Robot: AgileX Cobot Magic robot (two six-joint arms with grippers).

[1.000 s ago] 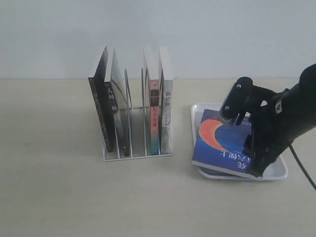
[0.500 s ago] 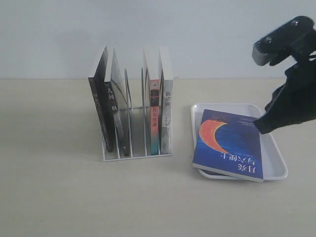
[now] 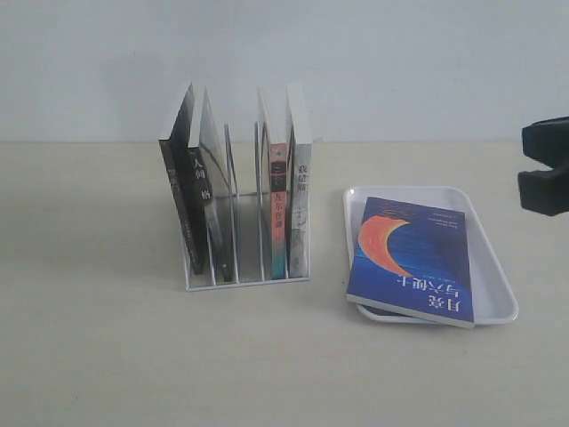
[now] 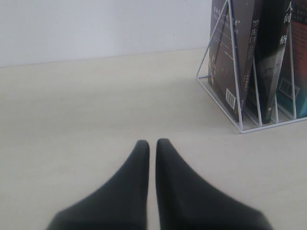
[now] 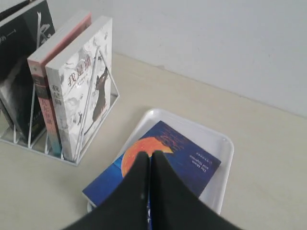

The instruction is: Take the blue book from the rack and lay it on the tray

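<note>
The blue book [image 3: 411, 262] with its orange crescent lies flat, cover up, on the white tray [image 3: 418, 191], and its near edge overhangs the tray's front rim. The white wire rack [image 3: 247, 282] stands to the left, holding black-covered books and a red-and-teal-spined one. My right gripper [image 5: 149, 154] hovers shut and empty above the blue book [image 5: 192, 160] and the tray [image 5: 189, 125]. In the exterior view only a black part of the right arm [image 3: 544, 169] shows at the right edge. My left gripper [image 4: 152, 143] is shut, low over bare table, apart from the rack [image 4: 218, 103].
Black-covered books [image 3: 191, 191] lean in the rack's left slots. A red-and-teal-spined book [image 3: 278, 209] and a white one [image 3: 300, 196] stand in the right slots, with the middle slots vacant. A pale wall runs behind the beige table.
My right gripper let go of the blue book and rose up and to the right, almost out of the exterior view. The book stays lying on the tray.
</note>
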